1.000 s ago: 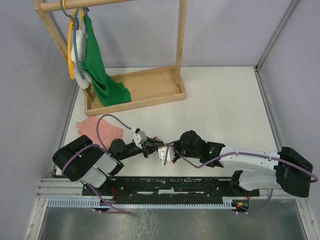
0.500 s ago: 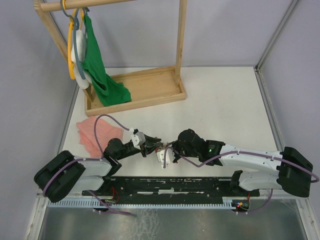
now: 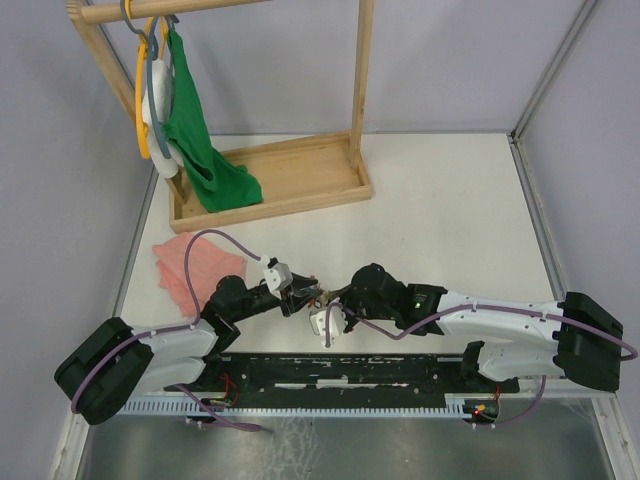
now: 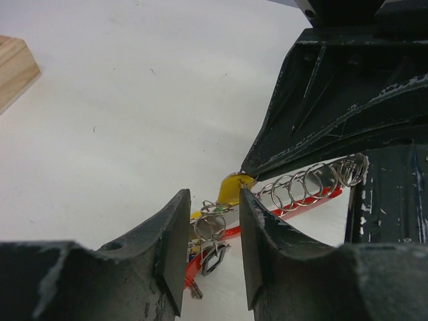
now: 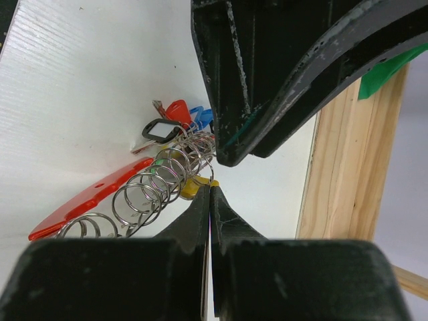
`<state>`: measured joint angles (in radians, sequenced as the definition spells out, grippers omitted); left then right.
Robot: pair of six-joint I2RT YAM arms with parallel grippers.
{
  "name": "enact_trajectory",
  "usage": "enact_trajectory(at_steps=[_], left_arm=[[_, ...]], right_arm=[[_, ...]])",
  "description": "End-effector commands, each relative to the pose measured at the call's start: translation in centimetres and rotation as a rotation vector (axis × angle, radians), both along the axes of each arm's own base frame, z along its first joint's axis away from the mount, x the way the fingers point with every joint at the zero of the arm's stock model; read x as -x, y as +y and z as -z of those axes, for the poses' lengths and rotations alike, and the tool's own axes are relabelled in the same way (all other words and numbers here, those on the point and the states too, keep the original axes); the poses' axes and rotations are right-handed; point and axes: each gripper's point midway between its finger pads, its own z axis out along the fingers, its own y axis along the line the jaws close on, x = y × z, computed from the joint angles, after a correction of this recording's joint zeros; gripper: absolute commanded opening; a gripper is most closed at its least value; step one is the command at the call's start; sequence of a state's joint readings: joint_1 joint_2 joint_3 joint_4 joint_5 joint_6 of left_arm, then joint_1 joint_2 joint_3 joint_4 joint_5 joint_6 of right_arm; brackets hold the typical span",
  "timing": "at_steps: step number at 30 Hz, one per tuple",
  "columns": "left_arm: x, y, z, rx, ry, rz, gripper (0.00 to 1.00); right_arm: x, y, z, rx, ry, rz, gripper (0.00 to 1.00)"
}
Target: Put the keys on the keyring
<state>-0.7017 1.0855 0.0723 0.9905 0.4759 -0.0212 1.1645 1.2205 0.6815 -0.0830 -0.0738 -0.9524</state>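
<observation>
The key bunch (image 3: 322, 297) is held up above the white table between my two grippers. In the left wrist view, my left gripper (image 4: 214, 200) has its jaws a narrow gap apart around a silver keyring (image 4: 210, 226), with a bit of the green tag (image 4: 219, 209) behind it. A chain of silver rings (image 4: 301, 187) runs along a red strip (image 4: 294, 204). My right gripper (image 5: 210, 189) is shut, its tips on the yellow-tagged key (image 5: 190, 188). The yellow tag (image 4: 234, 186) also shows in the left wrist view. The blue tag (image 5: 202, 117) and red tag (image 5: 177, 110) lie behind.
A wooden rack with a tray base (image 3: 270, 185) stands at the back left, with a green cloth (image 3: 200, 150) and hangers on it. A pink cloth (image 3: 185, 265) lies left of the left arm. The rack's wood (image 5: 341, 167) is close behind the bunch.
The left arm's rear links have swung down and to the left while its gripper stayed at the bunch. The right gripper has turned slightly.
</observation>
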Motion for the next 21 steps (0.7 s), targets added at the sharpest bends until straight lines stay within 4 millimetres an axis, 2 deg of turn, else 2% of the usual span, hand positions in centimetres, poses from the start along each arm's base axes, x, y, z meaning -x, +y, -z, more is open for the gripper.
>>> enact_trajectory(at_steps=[1,7,15,21], left_arm=[[0.1,-0.7,-2.3,0.074,0.043,0.019,0.43],[0.6,-0.6,-2.1,0.084,0.099,0.024,0.44],[0.6,-0.9,-0.7,0.049,0.163,0.026,0.42],[1.5,-1.4,-0.9,0.046,0.156,0.074,0.43]], right_arm=[[-0.7,2.0,-4.1,-0.101,-0.075,-0.016,0.01],[-0.4,2.1,-4.3,-0.100,-0.081,-0.026,0.01],[-0.1,2.3,-4.1,-0.099,-0.080,-0.035,0.01],[0.1,2.3,-3.8,-0.094,-0.074,-0.036,0.01]])
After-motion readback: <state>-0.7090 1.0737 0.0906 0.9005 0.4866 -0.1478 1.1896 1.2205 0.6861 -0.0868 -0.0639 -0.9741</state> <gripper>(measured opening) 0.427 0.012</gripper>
